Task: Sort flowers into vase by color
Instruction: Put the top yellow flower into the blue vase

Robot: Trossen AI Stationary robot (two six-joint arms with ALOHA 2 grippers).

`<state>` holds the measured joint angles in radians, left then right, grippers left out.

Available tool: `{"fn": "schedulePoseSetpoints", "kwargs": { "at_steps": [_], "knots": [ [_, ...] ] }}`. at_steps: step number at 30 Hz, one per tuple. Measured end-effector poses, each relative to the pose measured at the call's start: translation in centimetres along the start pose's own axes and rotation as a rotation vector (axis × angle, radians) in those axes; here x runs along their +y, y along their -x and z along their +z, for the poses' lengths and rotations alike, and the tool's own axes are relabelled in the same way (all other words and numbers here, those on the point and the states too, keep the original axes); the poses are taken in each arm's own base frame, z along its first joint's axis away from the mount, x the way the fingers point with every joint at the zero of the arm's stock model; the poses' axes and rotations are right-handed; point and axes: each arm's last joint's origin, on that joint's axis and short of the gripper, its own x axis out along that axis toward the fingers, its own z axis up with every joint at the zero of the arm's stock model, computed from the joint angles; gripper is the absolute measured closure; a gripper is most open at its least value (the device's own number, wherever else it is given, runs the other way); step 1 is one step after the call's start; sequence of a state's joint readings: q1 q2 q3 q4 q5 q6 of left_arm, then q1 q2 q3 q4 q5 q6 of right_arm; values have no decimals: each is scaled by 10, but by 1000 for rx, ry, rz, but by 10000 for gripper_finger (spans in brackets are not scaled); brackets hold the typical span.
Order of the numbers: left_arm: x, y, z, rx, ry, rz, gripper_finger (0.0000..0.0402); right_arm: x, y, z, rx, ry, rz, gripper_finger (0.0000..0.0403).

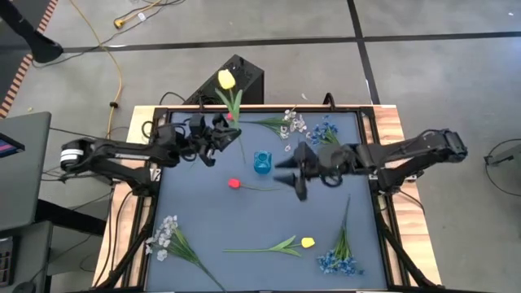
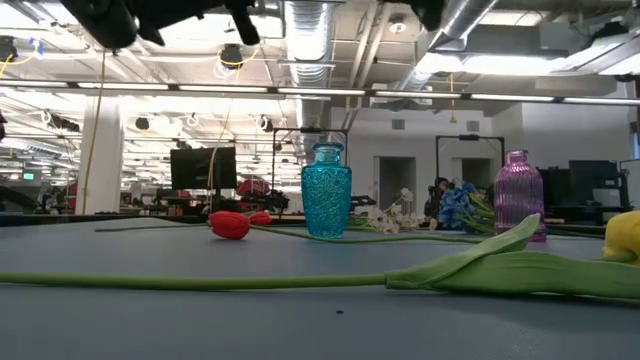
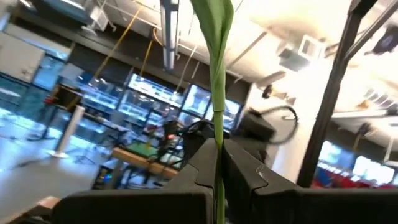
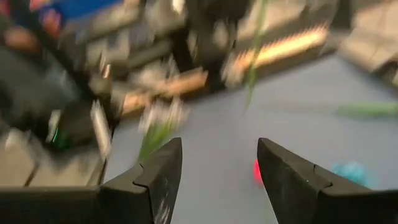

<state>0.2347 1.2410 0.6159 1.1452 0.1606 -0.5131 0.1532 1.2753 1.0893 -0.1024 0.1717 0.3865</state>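
A: At the back-left of the dark grey table point(image 1: 203, 220), we see the left gripper point(image 1: 218, 130) clenched on the green stem of a yellow tulip-like artificial flower point(image 1: 227, 80), bud hanging past the table's far edge. Step in hand: carrying that flower to a vase.

B: Right gripper point(image 1: 291, 172)?

A: Mid-table, just right of the textured turquoise glass vase point(image 1: 262, 161), fingers spread, holding nothing.

B: Next move?

A: We judge the right gripper needs to take the stem from the left before its end is tipped down over a vase mouth; narrow neck, so alignment matters. A purple glass vase point(image 2: 518, 190) shows in the low view only.

B: Counts?

A: Yellow tulips: two, one held, one lying at the front point(image 1: 307, 242). Red tulips point(image 1: 234, 184): two, left of the turquoise vase. White sprays: two point(image 1: 163, 236), point(image 1: 293, 124). Blue sprays: two point(image 1: 338, 260), point(image 1: 326, 130). Vases: two. None filled yet.
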Motion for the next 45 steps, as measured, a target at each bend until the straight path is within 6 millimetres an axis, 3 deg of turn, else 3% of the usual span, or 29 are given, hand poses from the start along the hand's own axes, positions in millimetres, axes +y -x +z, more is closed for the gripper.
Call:
{"fn": "schedulePoseSetpoints", "kwargs": {
  "at_steps": [6,11,16,24,28,38,45],
  "knots": [
    [3,-7,-24,2,43,8,401,-21,-12,23,-200,-8,-47,168],
    [0,-16,-32,7,33,-2,401,-38,-32,21,-208,-16,-74,168],
    [-1,-22,-31,19,-16,9,401,-45,-53,18,-209,-8,58,168],
    [2,-23,-33,44,-20,38,401,-47,-56,16,-208,-6,62,172],
    [3,-23,-32,31,-21,59,401,-51,-56,19,-223,-8,54,208],
    [4,-23,-33,25,-21,99,401,-53,-56,20,-237,-5,50,383],
    [4,-22,-33,27,3,106,398,-53,-56,20,-233,-4,48,380]
  ]
}}
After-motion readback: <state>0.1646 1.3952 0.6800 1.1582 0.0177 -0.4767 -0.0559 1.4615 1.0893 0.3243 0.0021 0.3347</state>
